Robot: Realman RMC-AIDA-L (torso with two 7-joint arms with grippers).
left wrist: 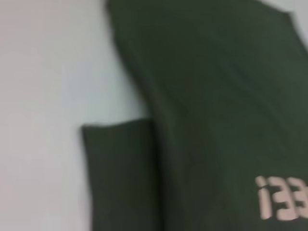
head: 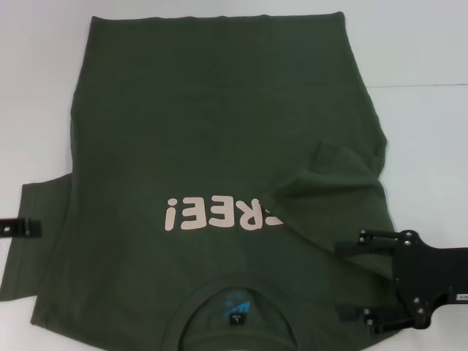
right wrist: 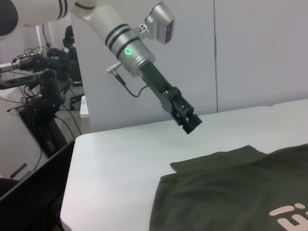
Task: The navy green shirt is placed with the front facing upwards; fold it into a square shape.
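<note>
My right gripper [head: 349, 281] has its fingers spread wide over the navy green shirt [head: 212, 139], beside its folded-in sleeve. My left gripper [right wrist: 191, 123] hangs above the white counter [right wrist: 120, 159], apparently closed, holding nothing.

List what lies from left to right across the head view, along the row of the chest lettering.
Left gripper at the edge, over the white table → flat left sleeve → pale lettering on the shirt → folded-over right sleeve → right gripper, a little nearer than that row.
</note>
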